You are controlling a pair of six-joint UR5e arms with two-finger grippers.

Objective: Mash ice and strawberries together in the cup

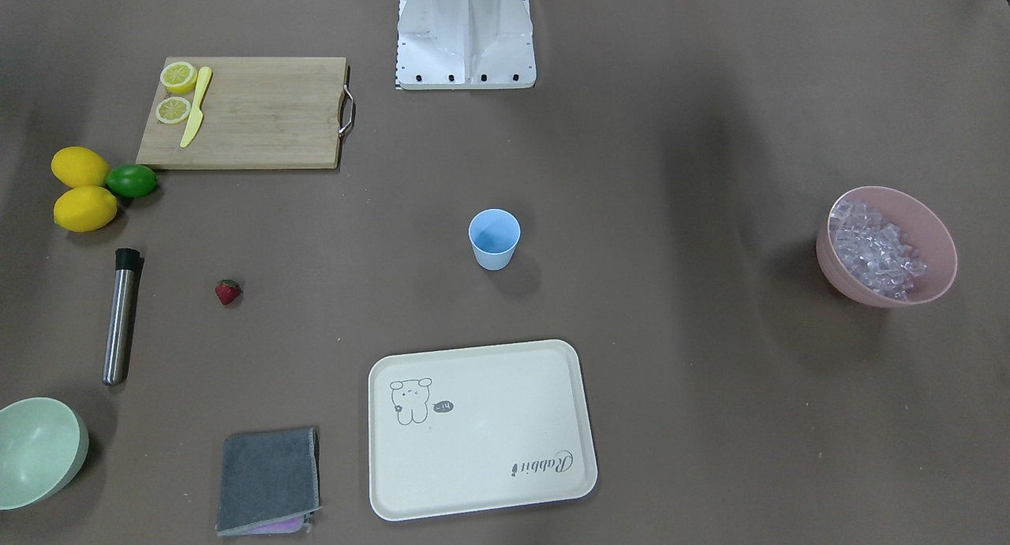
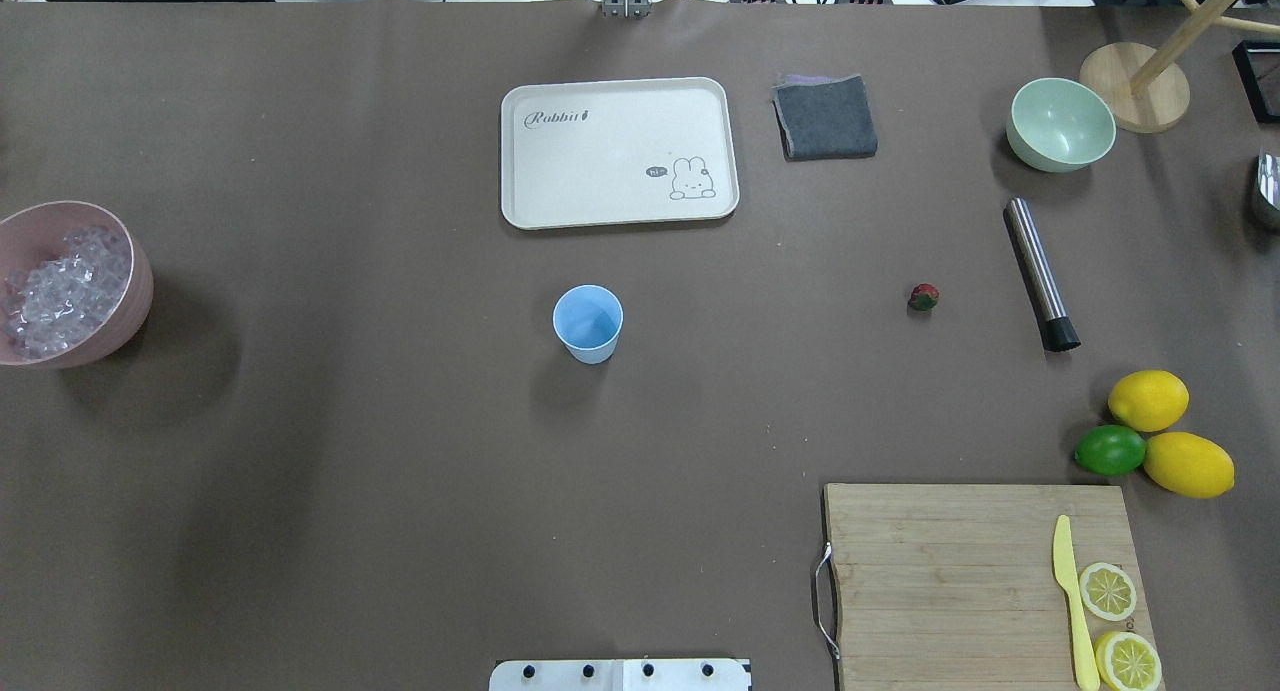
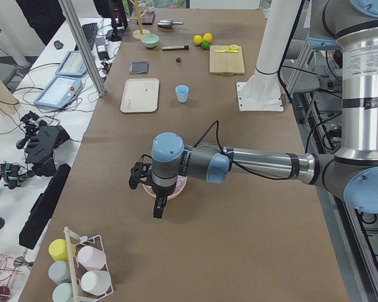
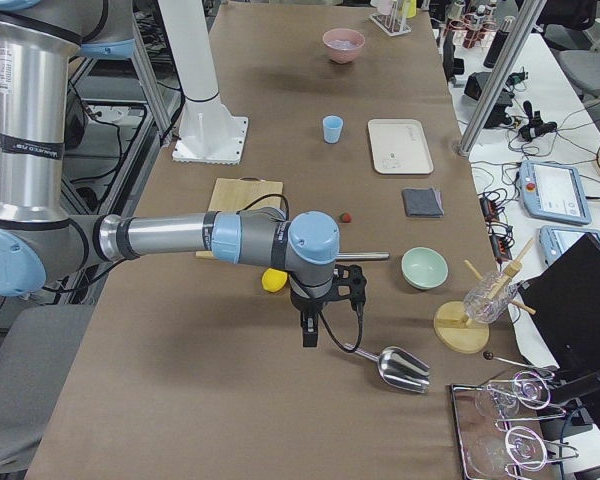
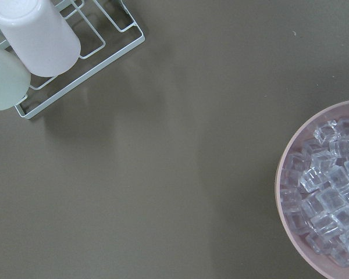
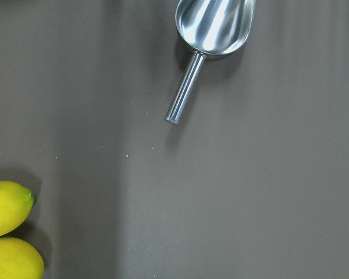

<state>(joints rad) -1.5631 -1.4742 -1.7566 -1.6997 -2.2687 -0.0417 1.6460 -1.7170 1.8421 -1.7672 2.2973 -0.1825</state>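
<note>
Presumably small light-blue plastic tumbler (image 1: 495, 240) is light, tippy; grasp mid-wall. Aperture of left end effector (image 3: 158, 211), right end effector (image 4: 309, 335): cannot tell.

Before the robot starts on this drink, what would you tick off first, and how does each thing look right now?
1. Cup upright and empty: ok.
2. Ice heaped in the pink bowl: ok.
3. Strawberry lying free on the table, apart from the cup: ok.
4. Metal scoop lying free below the right wrist camera: ok.
5. Steel masher lying flat with nothing on it: ok.
6. Left gripper and right gripper open: cannot tell.
</note>
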